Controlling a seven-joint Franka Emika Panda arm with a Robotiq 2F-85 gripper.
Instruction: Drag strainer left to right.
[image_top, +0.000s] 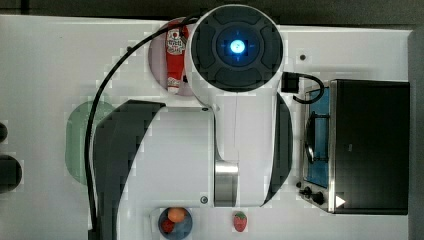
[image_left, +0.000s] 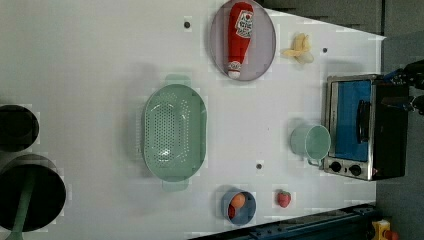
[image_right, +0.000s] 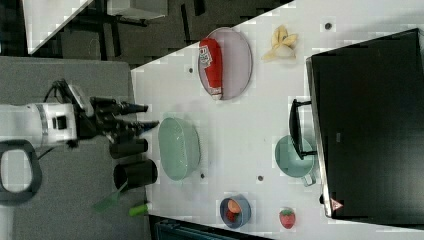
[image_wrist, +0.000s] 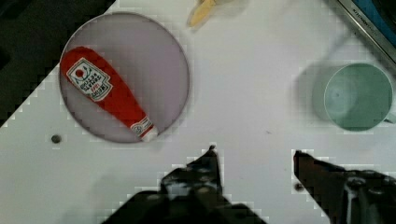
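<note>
One white arm (image_right: 30, 135) is high above the table, its gripper (image_right: 142, 116) (fingers apart, holding nothing) pointing straight down between the ketchup plate and the green cup.

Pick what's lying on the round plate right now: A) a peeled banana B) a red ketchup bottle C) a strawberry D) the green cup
B: the left view shows the red ketchup bottle lying on the plate, while the banana sits on the table beside it, and the strawberry and green cup are farther off.
</note>
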